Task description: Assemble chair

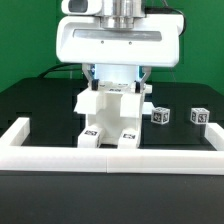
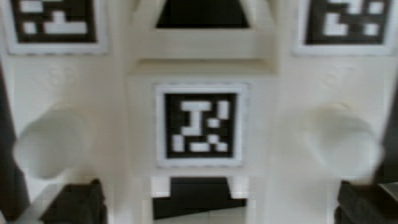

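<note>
The partly built chair (image 1: 108,112), chunky white pieces with black-and-white tags, stands in the middle of the black table just behind the front wall. My gripper (image 1: 114,82) hangs straight over it, lowered onto its upper part. In the wrist view the chair (image 2: 196,70) fills the picture, with one tag in the centre and two more at the corners. The gripper (image 2: 217,202) is open, its dark fingertips (image 2: 71,202) standing on either side of the white body between them. Whether the pads touch the plastic I cannot tell.
A low white barrier wall (image 1: 110,156) runs along the front and turns back at the exterior view's left (image 1: 18,132). Two small tagged white pieces (image 1: 160,116) (image 1: 198,117) lie on the table at the exterior view's right of the chair.
</note>
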Available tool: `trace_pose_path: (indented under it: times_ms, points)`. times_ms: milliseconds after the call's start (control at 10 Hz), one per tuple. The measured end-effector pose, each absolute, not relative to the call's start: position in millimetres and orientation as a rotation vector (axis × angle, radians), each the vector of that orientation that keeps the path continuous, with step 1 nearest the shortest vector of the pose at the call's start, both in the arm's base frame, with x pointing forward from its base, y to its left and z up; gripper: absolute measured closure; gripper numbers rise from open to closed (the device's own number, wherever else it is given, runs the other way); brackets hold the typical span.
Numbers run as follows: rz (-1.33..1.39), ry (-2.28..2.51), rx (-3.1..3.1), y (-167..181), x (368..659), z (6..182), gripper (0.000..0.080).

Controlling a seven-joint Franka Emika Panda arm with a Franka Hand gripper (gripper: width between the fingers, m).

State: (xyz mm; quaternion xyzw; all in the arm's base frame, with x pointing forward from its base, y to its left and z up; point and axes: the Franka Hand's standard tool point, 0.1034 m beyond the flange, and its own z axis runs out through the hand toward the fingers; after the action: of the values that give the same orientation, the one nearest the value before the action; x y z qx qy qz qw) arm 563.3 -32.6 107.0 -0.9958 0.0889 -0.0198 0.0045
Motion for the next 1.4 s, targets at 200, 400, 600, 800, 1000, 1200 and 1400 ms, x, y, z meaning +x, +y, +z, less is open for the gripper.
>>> trace_pose_path:
  times_ms: [200,400,600,800,1000,1200,1400]
  points:
    - [-0.059,0.265,-3.104,-22.6,564.2,124.7,0.0151]
    - [-0.066,0.282,-3.084,-6.3,556.4,140.3,0.0151]
    - [-0.06,0.388,-3.058,20.1,532.9,140.5,0.0151]
    - [-0.049,0.434,-3.055,47.2,517.0,126.6,0.0151]
    - [-0.039,0.441,-3.046,54.5,518.7,121.6,0.0151]
    - [-0.037,0.441,-3.047,54.3,518.2,120.6,0.0151]
    - [-0.067,0.481,-3.034,69.2,508.0,114.0,0.0151]
